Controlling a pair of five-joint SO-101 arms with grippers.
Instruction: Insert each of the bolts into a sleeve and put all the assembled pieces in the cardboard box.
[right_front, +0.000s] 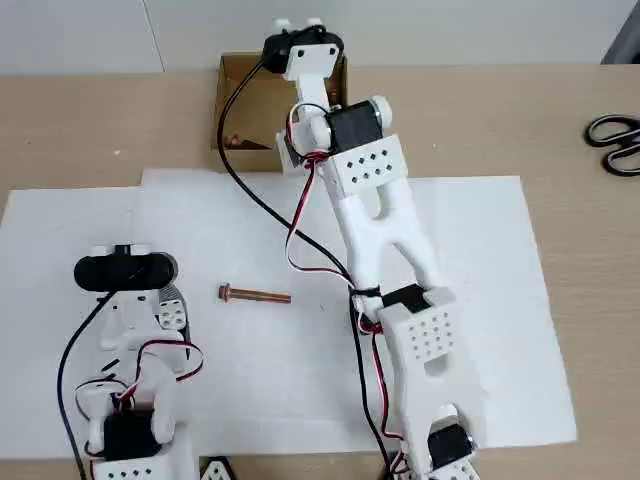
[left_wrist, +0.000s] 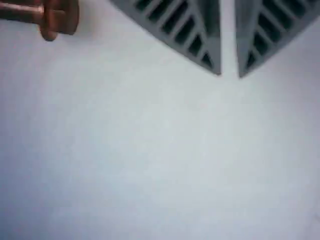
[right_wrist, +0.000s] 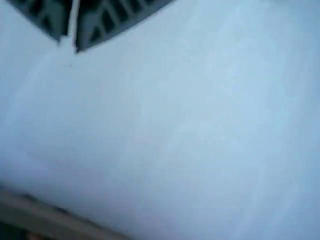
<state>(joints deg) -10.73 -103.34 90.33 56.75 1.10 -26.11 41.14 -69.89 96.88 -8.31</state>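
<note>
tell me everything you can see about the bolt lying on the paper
The bolt looks like copper-brown metal, with a wider flanged head and a long thin shank. It lies flat on the white paper, its head toward the left end effector, which is close but apart from it. No sleeve is visibly on it. Only the paper touches it.

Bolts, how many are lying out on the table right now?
1. The bolt lies on the white paper, between the two arms, near the left gripper. Others may be hidden in the cardboard box, which the right arm partly covers.
</note>
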